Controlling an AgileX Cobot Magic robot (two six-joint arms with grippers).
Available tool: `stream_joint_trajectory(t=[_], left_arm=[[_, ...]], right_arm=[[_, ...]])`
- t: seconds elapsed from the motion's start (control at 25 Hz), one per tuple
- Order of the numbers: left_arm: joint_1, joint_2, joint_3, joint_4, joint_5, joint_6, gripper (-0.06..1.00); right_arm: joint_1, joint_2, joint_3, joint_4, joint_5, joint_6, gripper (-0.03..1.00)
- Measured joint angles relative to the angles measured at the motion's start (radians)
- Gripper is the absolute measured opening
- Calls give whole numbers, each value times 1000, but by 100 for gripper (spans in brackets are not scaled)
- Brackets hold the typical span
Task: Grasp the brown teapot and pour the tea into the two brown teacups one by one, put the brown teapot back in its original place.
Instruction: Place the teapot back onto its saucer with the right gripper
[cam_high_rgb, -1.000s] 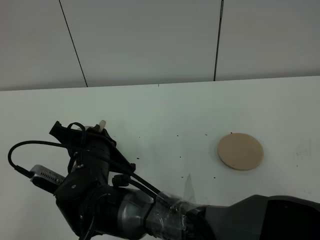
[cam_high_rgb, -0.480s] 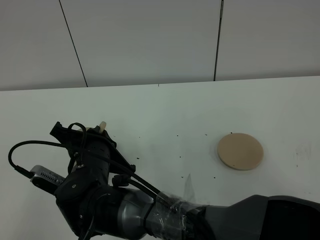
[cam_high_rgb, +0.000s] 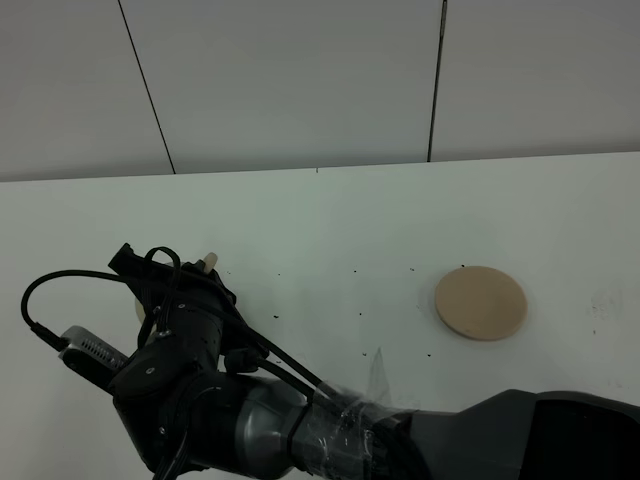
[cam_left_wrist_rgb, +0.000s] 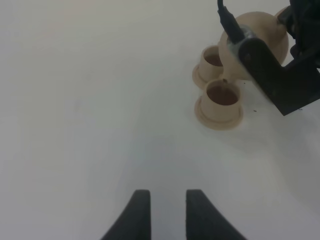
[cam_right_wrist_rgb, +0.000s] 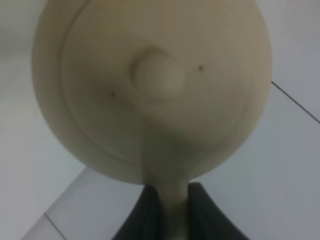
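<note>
While the brown teapot (cam_right_wrist_rgb: 150, 90) fills the right wrist view just ahead of the jaws, the right gripper (cam_right_wrist_rgb: 167, 210) pinches its handle tightly. Its spout tips over the two brown teacups (cam_left_wrist_rgb: 220, 100) on their saucers. The left gripper (cam_left_wrist_rgb: 162, 212), jaws narrowly parted and empty, sits well apart from them.

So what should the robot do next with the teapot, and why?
Probably tip the tan clay teapot upright. Both small tan clay cups already show dark tea, the right gripper holds its handle, and the flat round clay disc sits bare.
</note>
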Motion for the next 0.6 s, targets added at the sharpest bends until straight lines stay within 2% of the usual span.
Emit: stream_joint_trajectory(t=[0.36,0.6], left_arm=[[0,0,0,0,0,-2,24],[0,0,0,0,0,-2,24]], right_arm=[[-15,0,0,75,21,16,9],[-27,-1,-77,229,107,-15,9]])
